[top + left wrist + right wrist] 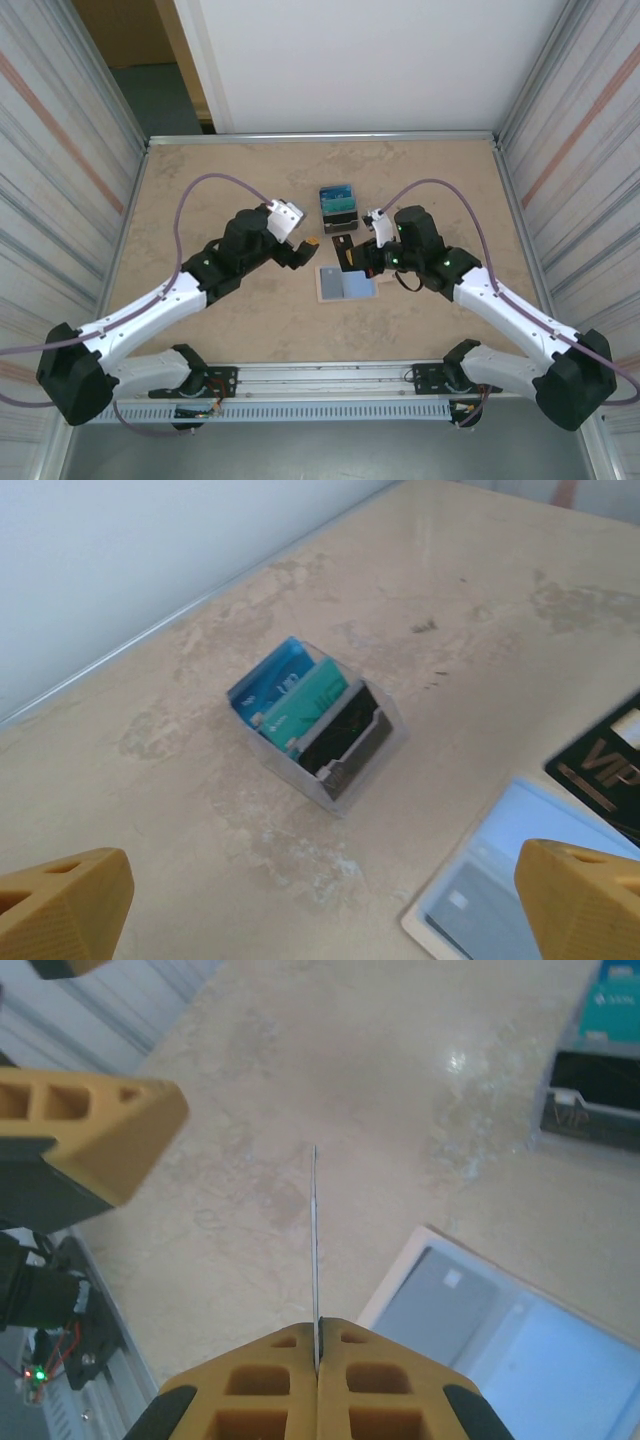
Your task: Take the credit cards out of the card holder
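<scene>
Top external, card holder: a small clear box on the table, out beyond both arms and between them.
Top external, credit cards: teal and blue ones stand upright in the holder's slots.
Top external, tray: a shallow grey and pale blue one lies on the table on the holder's near side, apart from it.
Left wrist, left fingers: spread wide, holding nothing, hovering short of the holder.
Left wrist, holder contents: a blue card at the back, a teal one next, a black one in front.
Left wrist, dark card: lettered VIP, to the right of the holder. It is held by the right fingers.
Right wrist, right fingers: pressed together, pinching a held card seen edge-on as a thin line, away from the holder and above bare table.
Handling: the cards look light, stiff, thin and slick.
Where to take hold: probably the exposed top edge, pinched across both flat faces and drawn straight up.
Risk: the holder looks light and may lift or slide with the card.
</scene>
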